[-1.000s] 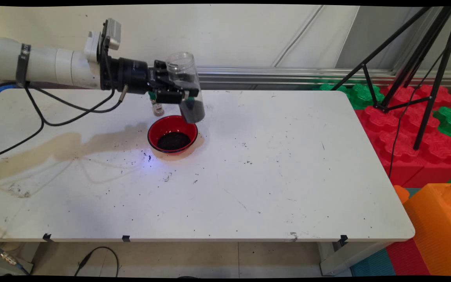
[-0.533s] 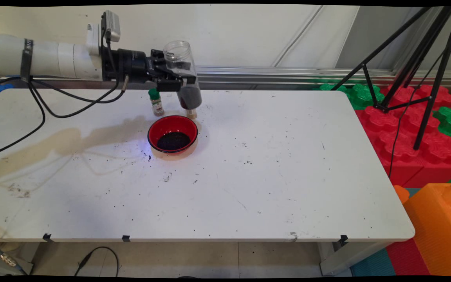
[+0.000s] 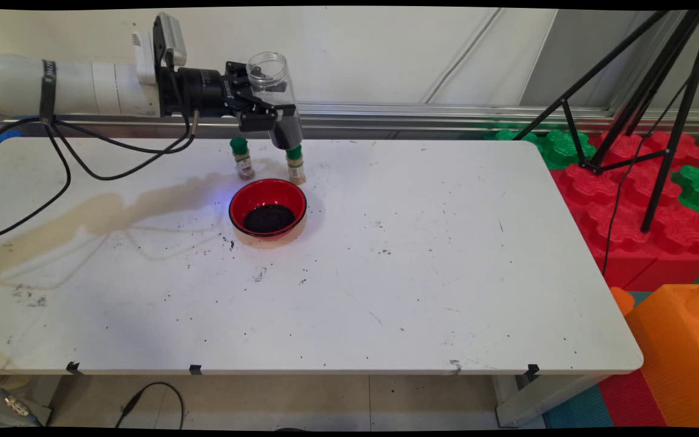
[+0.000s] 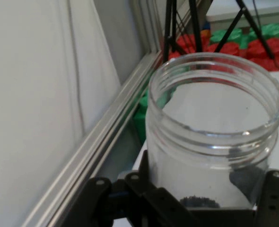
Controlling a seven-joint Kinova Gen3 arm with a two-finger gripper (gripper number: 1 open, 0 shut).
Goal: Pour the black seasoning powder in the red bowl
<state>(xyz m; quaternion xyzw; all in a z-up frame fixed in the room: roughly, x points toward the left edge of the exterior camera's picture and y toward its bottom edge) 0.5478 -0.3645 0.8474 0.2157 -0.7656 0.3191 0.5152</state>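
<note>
While raised above the table (image 3: 386,291) | gripper (image 3: 263,109) pinches clear jar (image 3: 276,97) | 2 spice bottles (image 3: 242,158), red bowl (image 3: 268,207) below

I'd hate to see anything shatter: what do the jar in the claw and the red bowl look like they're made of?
The jar looks like clear plastic, perhaps glass: see-through wall, moulded threaded rim, dark grains inside. The gripper holds it. The red bowl seems glossy plastic or glazed ceramic; its rim shines. I cannot tell which.

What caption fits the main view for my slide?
Claw holds clear jar above table, behind red bowl.
</note>
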